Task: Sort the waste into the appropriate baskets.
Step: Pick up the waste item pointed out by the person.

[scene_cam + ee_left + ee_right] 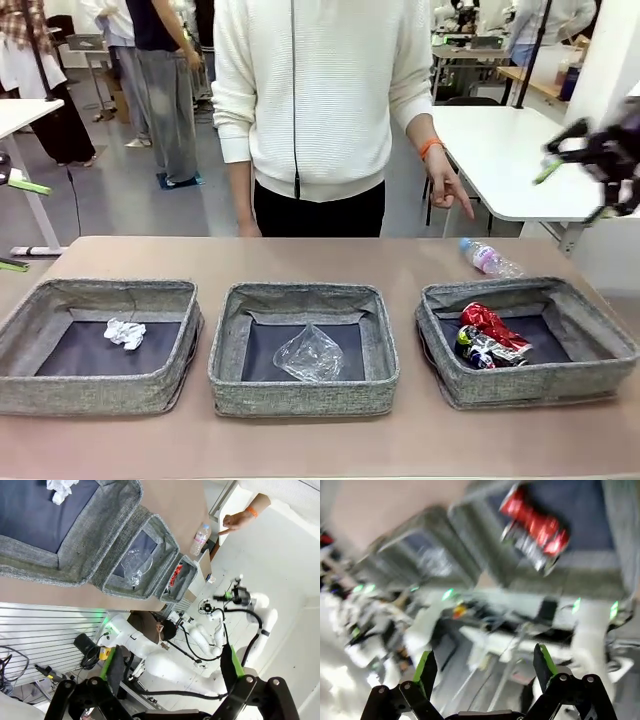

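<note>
Three grey baskets stand in a row. In the left basket [90, 390] lies a white paper wad [125, 333]. A clear plastic piece [310, 353] sits in the middle basket [300, 396]. The right basket [540, 385] holds a red can [492, 327] and a dark-blue can [476, 350]. Behind it, a small clear bottle [488, 258] lies on the table. My right gripper [555, 152] hovers blurred off the table's far right and stands open [485, 667] with nothing in it. My left gripper [167, 680] is open and empty, well away from the baskets [75, 540].
A person in a white sweater stands at the far edge, one hand [450, 185] hanging near the bottle's side of the table. A white table [500, 150] stands behind on the right. Bare brown tabletop [320, 445] runs along the front of the baskets.
</note>
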Tool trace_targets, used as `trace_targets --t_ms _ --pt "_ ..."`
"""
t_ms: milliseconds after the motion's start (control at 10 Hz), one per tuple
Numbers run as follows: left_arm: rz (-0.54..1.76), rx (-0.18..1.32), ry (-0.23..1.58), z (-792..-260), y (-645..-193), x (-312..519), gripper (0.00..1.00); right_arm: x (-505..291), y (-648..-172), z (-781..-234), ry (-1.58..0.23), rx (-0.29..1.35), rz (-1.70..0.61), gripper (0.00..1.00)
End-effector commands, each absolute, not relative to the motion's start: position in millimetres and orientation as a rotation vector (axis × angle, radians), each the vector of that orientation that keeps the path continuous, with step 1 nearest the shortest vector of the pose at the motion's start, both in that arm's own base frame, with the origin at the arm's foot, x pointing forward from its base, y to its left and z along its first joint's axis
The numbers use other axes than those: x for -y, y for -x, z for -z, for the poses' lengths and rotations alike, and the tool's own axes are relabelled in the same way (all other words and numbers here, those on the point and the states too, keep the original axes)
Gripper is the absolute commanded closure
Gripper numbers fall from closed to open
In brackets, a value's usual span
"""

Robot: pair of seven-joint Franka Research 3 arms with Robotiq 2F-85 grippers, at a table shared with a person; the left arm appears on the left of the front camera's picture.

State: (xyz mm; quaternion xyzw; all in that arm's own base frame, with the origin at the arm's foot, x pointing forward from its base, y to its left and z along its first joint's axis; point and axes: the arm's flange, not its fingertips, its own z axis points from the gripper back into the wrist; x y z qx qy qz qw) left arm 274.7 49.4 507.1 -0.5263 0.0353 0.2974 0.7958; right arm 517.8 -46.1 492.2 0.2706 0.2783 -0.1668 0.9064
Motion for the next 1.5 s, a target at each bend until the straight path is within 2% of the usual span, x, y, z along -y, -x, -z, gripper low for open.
trace_targets --t_ms 0,100,200,300,400,500,900,1000,1400 --pt "-0.62 -0.071 1.143 -509.4 -273.7 -52.4 0.0 43.3 -569.0 -461.0 -0.049 -0.412 0.277 0.0" --pt "-0.62 -0.071 1.143 -509.4 -273.7 -52.4 0.0 36.3 -572.8 -448.6 -0.058 -0.388 0.269 0.0" --pt "-0.62 -0.071 1.143 -509.4 -273.7 -52.4 0.0 28.5 -551.7 -466.8 -0.397 -0.54 0.309 0.0" --pt "-0.62 -0.071 1.143 -509.4 -273.7 -52.4 0.0 28.5 -551.7 -466.8 -0.397 -0.54 0.309 0.0" --pt "-0.62 -0.071 1.143 -509.4 -273.7 -52.4 0.0 20.8 -578.6 -439.3 -0.228 -0.499 0.27 0.0" --pt "-0.62 -0.071 1.143 -509.4 -273.7 -52.4 0.0 20.5 -582.9 -425.1 0.013 -0.464 0.34 0.0" --pt "-0.62 -0.071 1.143 -509.4 -273.7 -52.4 0.0 26.9 -603.3 -373.6 -0.066 -0.224 -0.013 0.0" --pt "-0.62 -0.071 1.143 -509.4 -273.7 -52.4 0.0 29.3 -601.5 -363.7 -0.143 -0.238 -0.095 0.0" --pt "-0.62 -0.071 1.143 -509.4 -273.7 -52.4 0.0 26.3 -597.5 -330.6 -0.226 -0.174 -0.195 0.0"
